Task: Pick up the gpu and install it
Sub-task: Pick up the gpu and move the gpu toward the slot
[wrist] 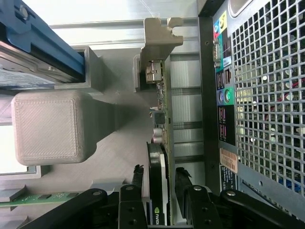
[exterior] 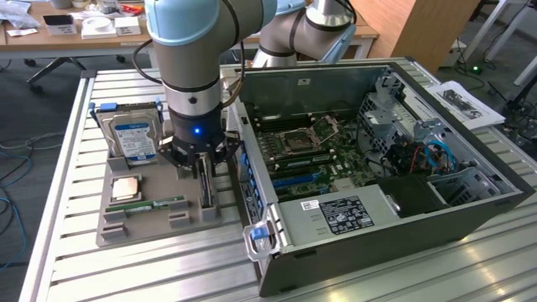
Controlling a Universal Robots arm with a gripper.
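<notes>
The gpu (wrist: 161,119) stands on edge in a slot of the grey holder tray (exterior: 134,221), seen edge-on with its silver end bracket (wrist: 159,31) at the far end and its black cooler toward the gripper. My gripper (wrist: 159,183) is lowered over the card's near end, one black finger (wrist: 138,179) on each side. Thin gaps show between both fingers and the card, so it is open around it. In the exterior view the gripper (exterior: 204,165) hangs straight down over the gpu (exterior: 205,192), just off the open computer case (exterior: 378,157).
On the same tray sit a silver hard drive with a blue label (exterior: 134,138), a processor (exterior: 126,187) and a narrow green memory stick (exterior: 155,204). The case's rear panel (wrist: 257,95) runs close alongside the card. The motherboard (exterior: 310,154) lies exposed inside the case.
</notes>
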